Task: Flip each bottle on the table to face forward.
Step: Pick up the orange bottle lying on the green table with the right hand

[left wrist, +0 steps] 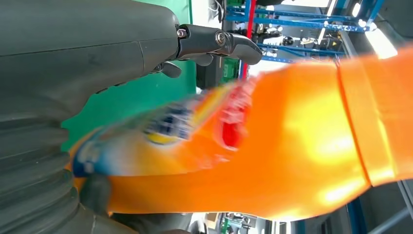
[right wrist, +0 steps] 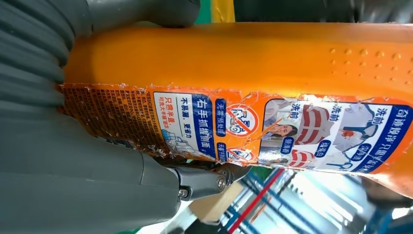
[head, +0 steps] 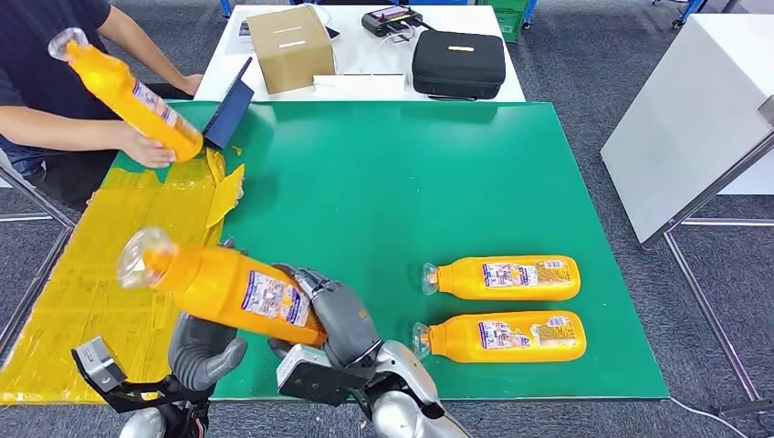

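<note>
A: Start at the hands. What has the right hand got?

B: Its fingers are wrapped round the lower body of an orange bottle, which it carries tilted in the air over the near edge of the green tabletop, cap end raised. The right wrist view shows the label pressed against the palm side.

A: And the left hand?

B: It sits just under that same bottle. The left wrist view shows a thumb and fingers apart with the bottle running beside them, blurred. I cannot tell whether that hand truly grips or only supports.

A: Moving out from the held bottle, what else?

B: To its right, two more bottles lie on their sides on the green tabletop, one farther from the robot and one nearer, close together, caps pointing toward the held bottle, labels up.

A: So those look done?

B: Likely, since the labels face up, though that is a judgement. The held one is mid-turn and not yet set down.

A: Anything beyond?

B: Up and left of the held bottle, a person's hand holds a fourth bottle above the yellow mat. If it is set down, it would be left to do.
</note>
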{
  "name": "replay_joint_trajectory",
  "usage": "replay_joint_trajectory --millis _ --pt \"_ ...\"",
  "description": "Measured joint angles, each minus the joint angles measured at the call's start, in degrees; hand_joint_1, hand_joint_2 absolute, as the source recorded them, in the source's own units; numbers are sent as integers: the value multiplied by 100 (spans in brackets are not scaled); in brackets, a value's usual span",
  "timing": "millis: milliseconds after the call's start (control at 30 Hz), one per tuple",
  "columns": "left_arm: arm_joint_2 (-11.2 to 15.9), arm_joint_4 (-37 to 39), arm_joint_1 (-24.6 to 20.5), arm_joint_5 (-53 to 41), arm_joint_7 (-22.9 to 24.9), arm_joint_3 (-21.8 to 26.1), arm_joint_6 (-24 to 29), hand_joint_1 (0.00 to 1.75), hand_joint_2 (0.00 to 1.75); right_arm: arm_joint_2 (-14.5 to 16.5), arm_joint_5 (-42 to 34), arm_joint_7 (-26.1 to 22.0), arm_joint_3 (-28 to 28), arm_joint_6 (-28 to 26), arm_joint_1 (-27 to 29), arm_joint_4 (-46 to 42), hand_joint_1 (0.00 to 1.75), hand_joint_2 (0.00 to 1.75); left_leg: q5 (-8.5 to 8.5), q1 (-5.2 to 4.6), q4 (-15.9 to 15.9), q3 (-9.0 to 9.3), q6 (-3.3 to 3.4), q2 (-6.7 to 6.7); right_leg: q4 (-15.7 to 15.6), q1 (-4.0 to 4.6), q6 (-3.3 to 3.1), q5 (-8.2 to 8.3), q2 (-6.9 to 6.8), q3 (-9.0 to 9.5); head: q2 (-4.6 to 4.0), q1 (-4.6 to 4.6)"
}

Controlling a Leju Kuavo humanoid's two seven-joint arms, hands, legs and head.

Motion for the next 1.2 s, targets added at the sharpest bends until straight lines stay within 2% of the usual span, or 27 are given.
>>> replay_joint_trajectory --millis 333,467,700,1200 --pt "16 -21 43 54 -22 -8 -71 0 175 -2 274 90 399 184 -120 311 175 175 0 0 0 0 0 0 0 0 0 0 0 0 0 1" --pt "49 -20 90 -21 -62 3 -62 175 175 -2 449 86 604 233 -209 445 175 175 0 0 0 0 0 1 0 0 0 0 0 -2 0 1" --pt "117 -17 203 -8 -180 30 -85 175 175 -7 552 83 797 246 -285 544 175 175 0 0 0 -1 0 2 0 0 -1 0 0 -5 0 1" --pt "142 -17 222 15 -223 55 -104 175 175 -8 574 91 861 237 -315 633 175 175 0 0 0 -1 0 2 0 0 -1 0 0 -6 0 1"
